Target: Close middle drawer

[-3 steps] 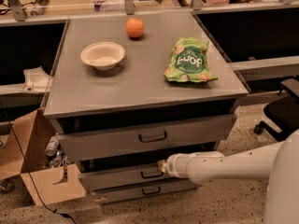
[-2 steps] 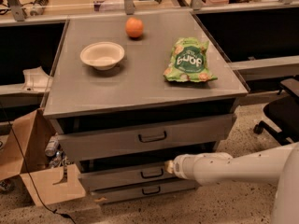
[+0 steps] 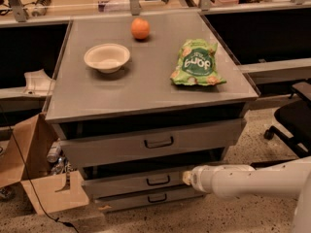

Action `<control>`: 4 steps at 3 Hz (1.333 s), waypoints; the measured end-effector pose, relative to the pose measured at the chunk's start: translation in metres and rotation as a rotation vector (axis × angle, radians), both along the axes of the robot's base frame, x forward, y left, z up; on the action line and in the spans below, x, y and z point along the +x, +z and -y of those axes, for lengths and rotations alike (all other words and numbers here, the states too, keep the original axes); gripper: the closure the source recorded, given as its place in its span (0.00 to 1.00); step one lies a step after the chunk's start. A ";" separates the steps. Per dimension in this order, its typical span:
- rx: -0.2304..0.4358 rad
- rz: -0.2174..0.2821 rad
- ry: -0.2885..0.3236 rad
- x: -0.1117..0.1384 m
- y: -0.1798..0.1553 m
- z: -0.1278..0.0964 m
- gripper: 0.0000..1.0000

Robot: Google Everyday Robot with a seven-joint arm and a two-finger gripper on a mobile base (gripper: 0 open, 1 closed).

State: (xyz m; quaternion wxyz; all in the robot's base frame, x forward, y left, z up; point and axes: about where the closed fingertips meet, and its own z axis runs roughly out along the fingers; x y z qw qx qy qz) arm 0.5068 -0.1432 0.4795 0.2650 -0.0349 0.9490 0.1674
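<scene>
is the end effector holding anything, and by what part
Cannot tell; the end effector is at the front of the middle drawer, right of its handle.

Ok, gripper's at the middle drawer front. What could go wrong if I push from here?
1. The gripper sits at the right end of the middle drawer, well off its handle. An off-centre push may skew and jam it.
2. The top drawer juts out above the gripper, so any rise could hit it.
3. The bottom drawer lies just below, so a low push might shove that one instead.
</scene>
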 end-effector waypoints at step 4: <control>0.058 -0.007 0.015 0.020 -0.052 -0.035 1.00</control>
